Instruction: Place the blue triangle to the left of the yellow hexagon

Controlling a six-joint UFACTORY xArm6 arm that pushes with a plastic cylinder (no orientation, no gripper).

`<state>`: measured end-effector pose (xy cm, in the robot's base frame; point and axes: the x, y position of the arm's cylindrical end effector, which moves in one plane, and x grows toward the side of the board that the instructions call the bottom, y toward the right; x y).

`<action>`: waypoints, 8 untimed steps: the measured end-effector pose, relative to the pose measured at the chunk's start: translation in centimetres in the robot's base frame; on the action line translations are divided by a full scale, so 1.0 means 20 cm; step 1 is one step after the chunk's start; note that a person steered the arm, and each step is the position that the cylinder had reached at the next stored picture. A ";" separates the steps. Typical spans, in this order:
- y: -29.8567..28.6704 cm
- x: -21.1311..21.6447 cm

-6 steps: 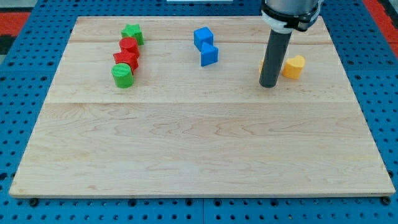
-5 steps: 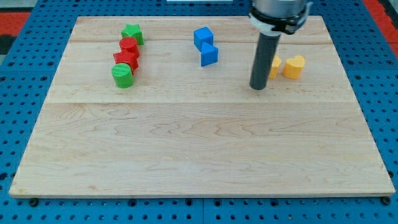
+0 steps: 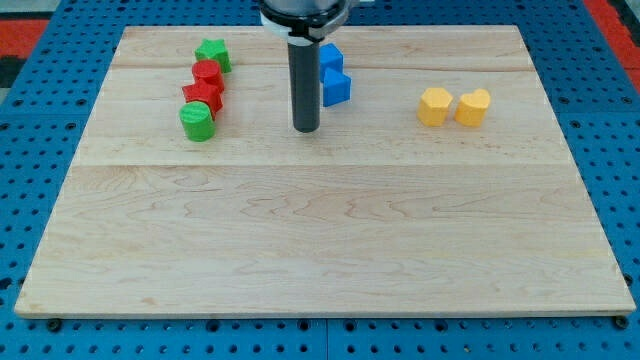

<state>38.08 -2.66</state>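
Note:
The blue triangle (image 3: 336, 88) lies near the view's top centre, touching a blue cube (image 3: 331, 58) just above it. The yellow hexagon (image 3: 434, 106) lies at the view's right, next to a yellow heart-shaped block (image 3: 473, 107). My tip (image 3: 305, 128) rests on the board a little left of and below the blue triangle, apart from it. The rod hides the left edge of the blue cube.
At the view's upper left stands a column of blocks: a green star (image 3: 212, 53), a red block (image 3: 207, 74), another red block (image 3: 203, 96) and a green cylinder (image 3: 197, 122). The wooden board (image 3: 320, 240) lies on a blue pegboard.
My tip has slid left across the board, from beside the yellow hexagon to just left of the blue triangle. No block has moved.

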 end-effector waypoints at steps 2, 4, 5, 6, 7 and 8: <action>-0.02 -0.15; -0.03 -0.24; 0.00 -0.34; 0.08 -0.40; 0.20 -0.40; 0.31 -0.40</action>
<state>30.05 3.56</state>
